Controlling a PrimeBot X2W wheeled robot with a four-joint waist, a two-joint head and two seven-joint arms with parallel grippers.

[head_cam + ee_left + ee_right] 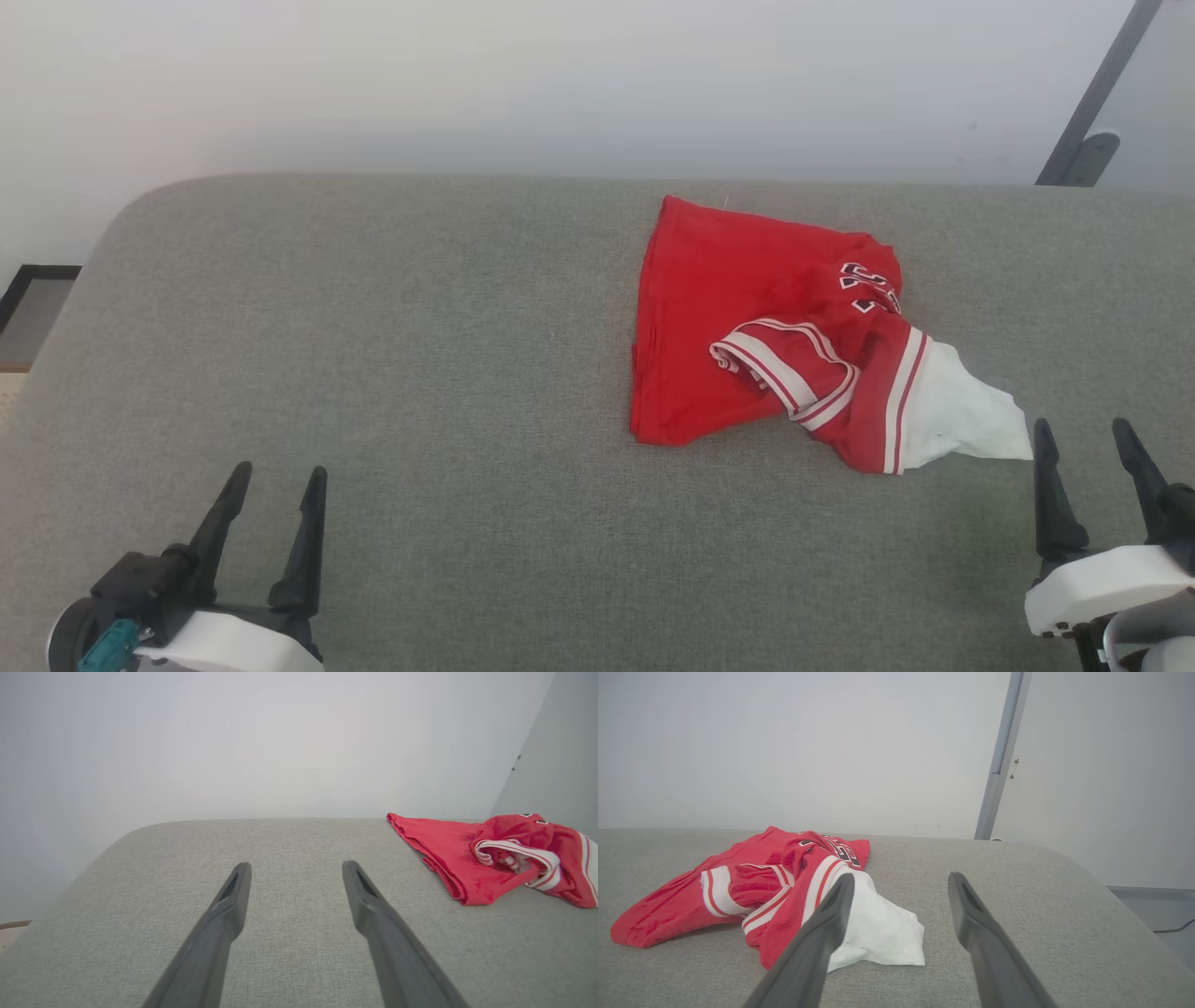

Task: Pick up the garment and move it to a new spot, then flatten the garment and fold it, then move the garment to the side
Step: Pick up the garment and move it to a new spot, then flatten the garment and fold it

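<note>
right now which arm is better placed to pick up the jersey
Right. The right gripper stands open just beside the white sleeve of the garment, while the left gripper, also open, sits far off across the grey padded surface.

Bright, soft light everywhere. Only faint shadows. The wall (pixel 233 742) looks foggy, maybe a bit blurry.

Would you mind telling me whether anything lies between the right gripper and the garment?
Nothing visible does. Only grey cushion lies between the open right gripper and the garment, whose white sleeve ends close beside it.
</note>
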